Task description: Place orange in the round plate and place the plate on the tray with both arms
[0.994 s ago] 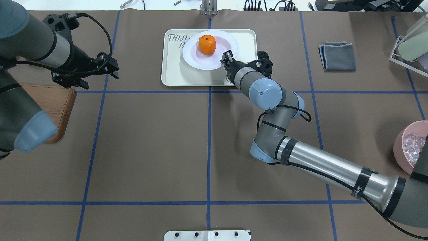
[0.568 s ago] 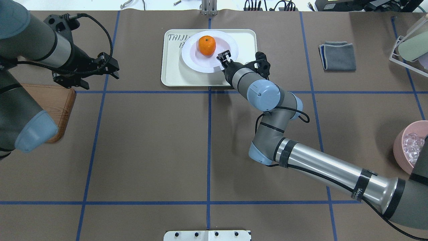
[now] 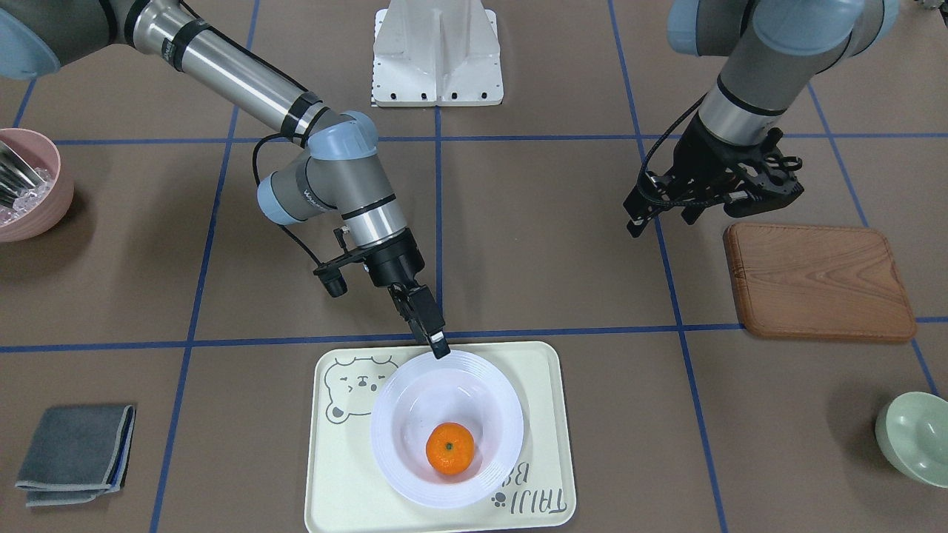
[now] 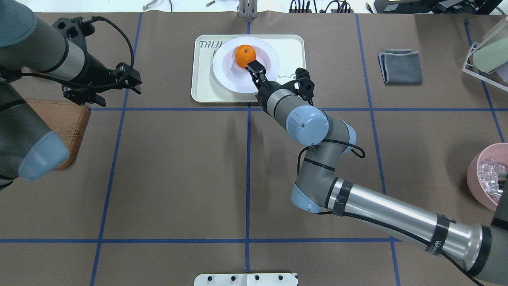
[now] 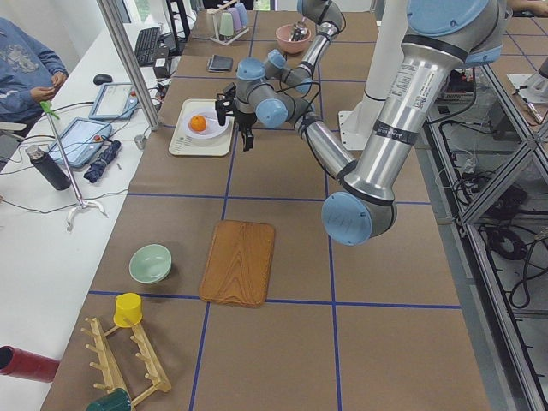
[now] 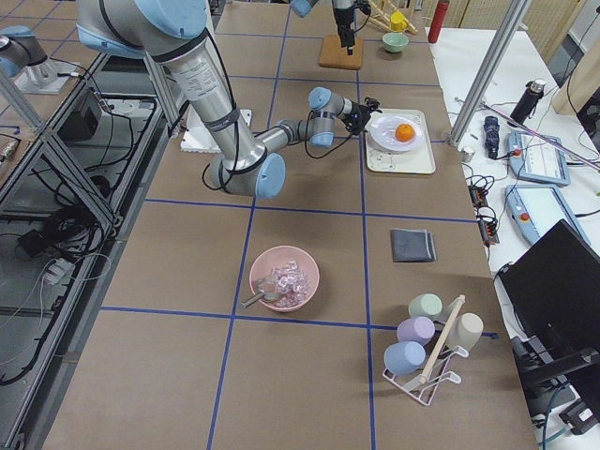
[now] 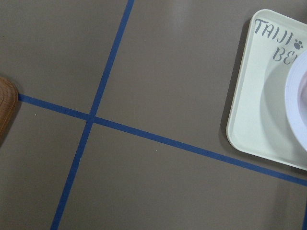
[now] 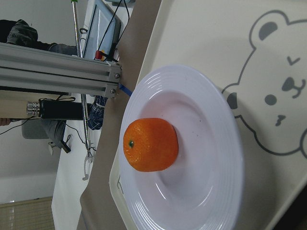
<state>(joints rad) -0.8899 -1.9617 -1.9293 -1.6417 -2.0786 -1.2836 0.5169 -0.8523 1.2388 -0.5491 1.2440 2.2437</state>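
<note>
The orange point(image 3: 449, 448) point(image 4: 245, 55) point(image 8: 151, 144) lies in the white round plate point(image 3: 404, 392) point(image 4: 226, 69) point(image 8: 201, 158). The plate lies flat on the cream bear tray point(image 3: 341, 481) point(image 4: 202, 89) point(image 7: 249, 120). My right gripper point(image 3: 439, 348) point(image 4: 253, 65) slants down over the plate's rim on the robot's side. Its fingers overlap in both views, so I cannot tell whether they are open or pinch the rim. My left gripper point(image 3: 663, 223) point(image 4: 119, 94) hangs open and holds nothing, well off to the tray's side, near the wooden board.
A wooden board point(image 3: 818, 281) point(image 4: 67, 123) lies under the left arm. A pink bowl point(image 3: 29, 185) with ice-like pieces, a folded grey cloth point(image 3: 74, 451) point(image 4: 401, 66), a pale green bowl point(image 3: 915, 437) and a cup rack point(image 4: 486, 55) stand around the edges.
The right gripper has risen and drawn back toward the robot, slightly left. The plate's rim on the robot's side has come down and the plate has shifted slightly left. The left arm has not moved.
</note>
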